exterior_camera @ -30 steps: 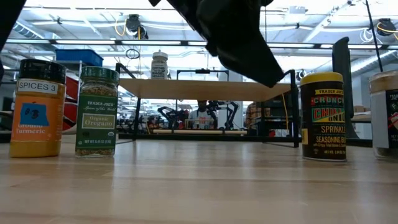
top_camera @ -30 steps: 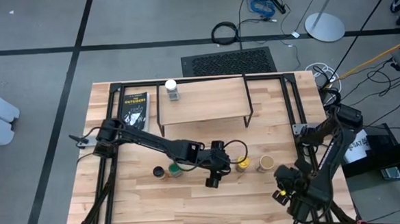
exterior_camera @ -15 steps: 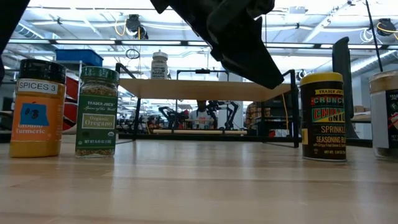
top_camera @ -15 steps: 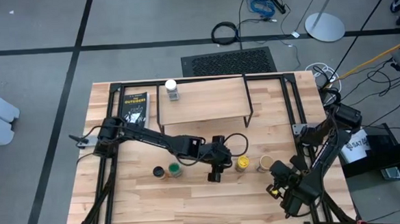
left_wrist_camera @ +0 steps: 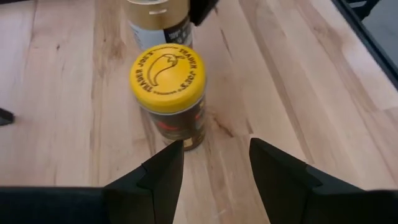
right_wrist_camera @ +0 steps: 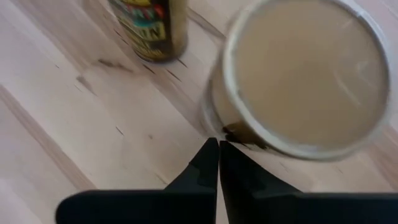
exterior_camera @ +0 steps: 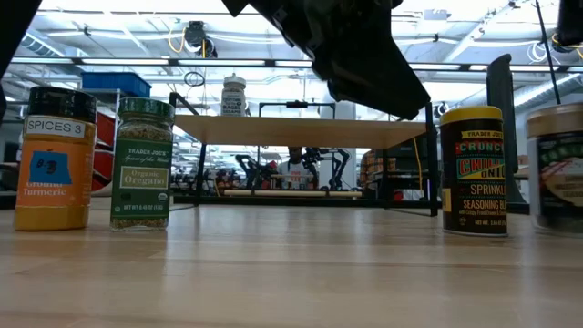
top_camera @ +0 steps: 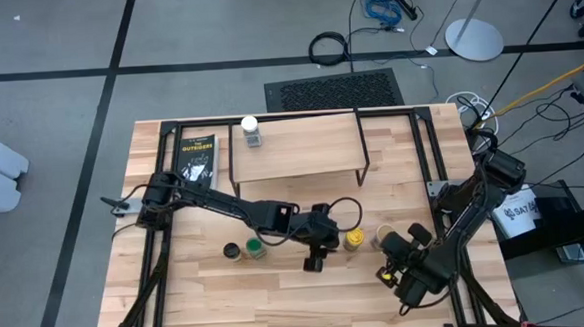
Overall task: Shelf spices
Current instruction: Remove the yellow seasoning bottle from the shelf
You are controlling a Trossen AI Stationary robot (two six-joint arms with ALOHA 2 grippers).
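Yellow-lidded jar point(top_camera: 354, 239): upright mid-table, bare wood in front, tan-lidded jar point(top_camera: 385, 239) beside. Left gripper point(left_wrist_camera: 211, 163): fingers parted, empty, just short of it. Right gripper point(right_wrist_camera: 218, 163): fingers closed, at tan jar's side.

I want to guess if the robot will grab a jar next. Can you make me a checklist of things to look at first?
1. Left claw open wide enough for a jar: not ok, the gap between its fingers is too narrow.
2. Left claw lined up with the small round yellow-lidded spice jar: not ok, the jar stands upright ahead but left of the gap.
3. Right claw ready to grab: not ok, it is shut, right beside the tan-lidded jar.
4. Room on the light wood plank shelf with black rod legs: ok, only the white-lidded jar stands there.
5. Green-lidded jar and orange jar with dark lid upright: ok.
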